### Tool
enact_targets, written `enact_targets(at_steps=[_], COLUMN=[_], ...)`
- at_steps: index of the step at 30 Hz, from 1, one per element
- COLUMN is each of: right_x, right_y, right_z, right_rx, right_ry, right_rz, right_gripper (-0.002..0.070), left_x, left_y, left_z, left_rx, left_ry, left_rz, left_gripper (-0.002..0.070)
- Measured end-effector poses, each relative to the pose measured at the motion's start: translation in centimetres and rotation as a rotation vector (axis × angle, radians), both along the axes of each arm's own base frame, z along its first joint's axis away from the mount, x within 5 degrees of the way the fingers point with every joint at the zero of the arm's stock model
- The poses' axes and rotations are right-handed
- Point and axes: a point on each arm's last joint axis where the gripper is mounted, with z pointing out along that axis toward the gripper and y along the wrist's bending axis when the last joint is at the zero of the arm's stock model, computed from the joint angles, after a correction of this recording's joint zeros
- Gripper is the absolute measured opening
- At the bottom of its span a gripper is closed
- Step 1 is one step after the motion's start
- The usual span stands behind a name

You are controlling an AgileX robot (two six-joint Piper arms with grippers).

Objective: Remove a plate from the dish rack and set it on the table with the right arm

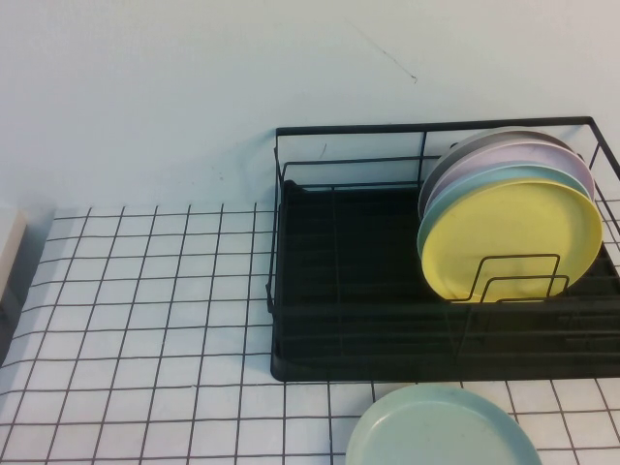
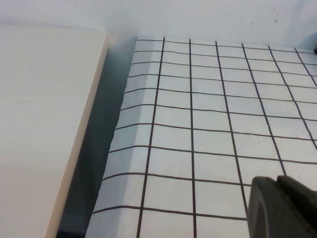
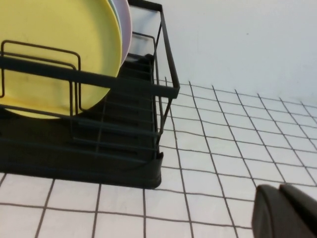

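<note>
The pale mint-green plate lies flat on the grid-covered table, at the near edge just in front of the black wire dish rack. Neither arm shows in the high view. My right gripper shows only as a black tip in the right wrist view. It is shut and empty, low over the table to the right of the rack. My left gripper is shut and empty over the table's left part.
Several plates stand upright in the rack's right end: a yellow one in front, then teal-blue, lavender and grey. A cream-white block lies past the table's left edge.
</note>
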Motion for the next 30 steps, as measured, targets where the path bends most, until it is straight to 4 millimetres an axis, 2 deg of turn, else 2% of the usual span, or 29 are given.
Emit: enact_targets(at_steps=[9, 30], right_x=[-0.6, -0.6], right_y=[0.1, 0.1], right_z=[-1.3, -1.3], right_rx=[0.029, 0.034], right_ry=[0.076, 0.094], right_rz=[-0.005, -0.007], right_gripper=[0.0000, 0.0000], left_x=[0.0, 0.0], left_y=[0.0, 0.0], left_z=[0.0, 0.0], left_rx=[0.000, 0.000], left_ry=[0.000, 0.000], left_rz=[0.000, 0.000], left_gripper=[-0.0003, -0.0003])
